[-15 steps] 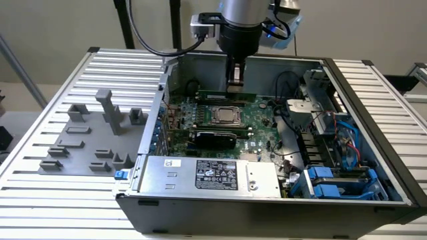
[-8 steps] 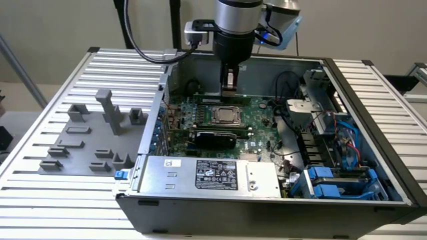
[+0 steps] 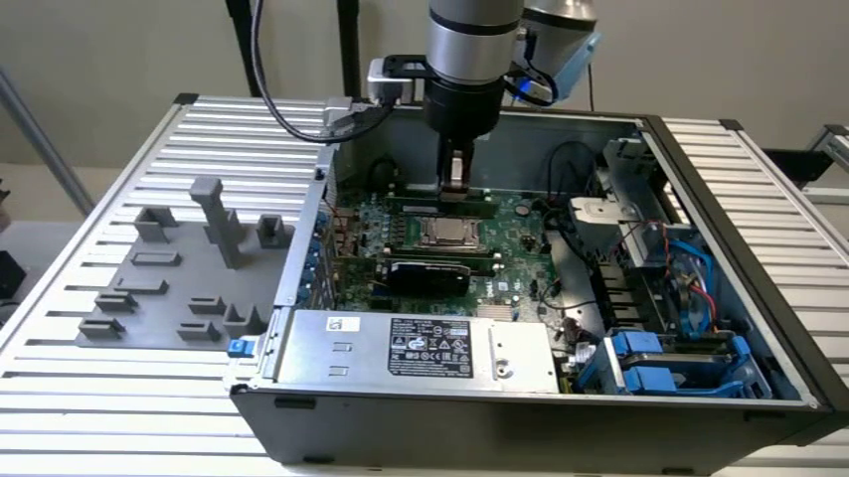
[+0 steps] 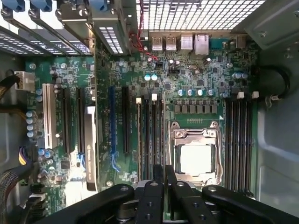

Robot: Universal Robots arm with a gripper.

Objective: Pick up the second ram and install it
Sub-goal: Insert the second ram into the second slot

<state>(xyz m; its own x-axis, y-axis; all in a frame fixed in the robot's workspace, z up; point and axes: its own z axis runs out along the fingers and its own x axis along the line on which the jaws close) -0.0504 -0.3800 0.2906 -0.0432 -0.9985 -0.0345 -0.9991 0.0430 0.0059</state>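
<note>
The claw (image 3: 454,189) was clamped on the second ram (image 3: 470,209), which lay crosswise beneath it, above the motherboard (image 3: 502,238). The stick looked light and stiff but fragile, best gripped mid-length by its faces, clear of the contacts.

In the ext. view, we see our wrist as a smooth silver-grey cylinder (image 3: 471,55) w/ a dark band round it, then a matte blk lower housing (image 3: 462,104). A pale grey boxy fitting (image 3: 392,70) sits on a blk bracket at its side, w/ a thick dk. cable (image 3: 272,94) in a long loop; shorter blk leads (image 3: 538,89) curl on the other side. Behind it, our rounded silvery joint (image 3: 568,12) has a light-blue part (image 3: 575,70) just beside it. In the wrist view, our pincer (image 4: 165,169) is blk, w/ slim straight-sided fingers, broad angular side links (image 4: 252,200) & small round grey screws (image 4: 154,184).
</note>
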